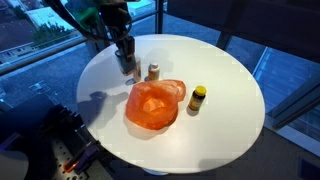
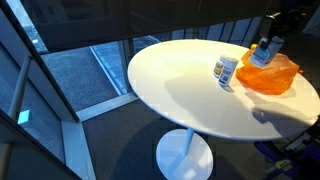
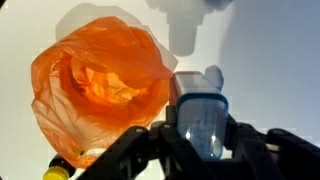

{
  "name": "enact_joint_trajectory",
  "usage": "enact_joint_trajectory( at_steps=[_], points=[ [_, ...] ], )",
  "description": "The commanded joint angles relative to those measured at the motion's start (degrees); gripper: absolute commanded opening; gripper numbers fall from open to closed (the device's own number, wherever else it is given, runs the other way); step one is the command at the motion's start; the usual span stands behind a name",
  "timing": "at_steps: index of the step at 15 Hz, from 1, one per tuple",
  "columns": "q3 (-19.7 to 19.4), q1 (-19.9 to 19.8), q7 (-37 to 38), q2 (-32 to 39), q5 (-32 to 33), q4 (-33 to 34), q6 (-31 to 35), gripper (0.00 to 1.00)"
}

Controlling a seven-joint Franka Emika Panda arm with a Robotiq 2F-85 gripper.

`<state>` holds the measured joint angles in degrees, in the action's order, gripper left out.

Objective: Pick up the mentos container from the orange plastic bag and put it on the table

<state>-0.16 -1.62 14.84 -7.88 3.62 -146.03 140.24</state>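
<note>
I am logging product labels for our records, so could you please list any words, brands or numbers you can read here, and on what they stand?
No text is legible in any view.
White jar: coloured label, too small and blurred to read.
Container in the gripper: blurred, no brand readable.
Yellow-capped bottle: too small to read.
Orange bag: no print visible.

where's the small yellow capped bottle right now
In an exterior view the yellow-capped bottle stands on the white table right beside the orange bag, on the bag's side opposite the pincer, which grips the mentos container.
</note>
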Motion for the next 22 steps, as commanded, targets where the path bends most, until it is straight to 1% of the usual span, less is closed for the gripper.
enact_joint_trajectory(
  at_steps=[1,5,8,11,13,16,22],
  points=[
    [0.9,1.5,-3.3,-0.8,-2.3,-0.2,-0.9,0.18],
    [1.8,3.6,-6.7,-1.2,-5.8,0.0,-1.8,0.18],
    [2.1,5.9,-13.1,-0.4,-11.1,0.3,-1.3,0.18],
    [2.4,7.4,-18.2,1.2,-15.0,0.9,-0.9,0.18],
    [2.7,7.9,-19.9,2.6,-15.7,1.3,-0.3,0.18],
    [3.5,8.0,-20.3,5.2,-14.6,1.9,1.6,0.18],
    [4.9,7.8,-21.1,11.8,-13.8,2.5,10.0,0.18]
  ],
)
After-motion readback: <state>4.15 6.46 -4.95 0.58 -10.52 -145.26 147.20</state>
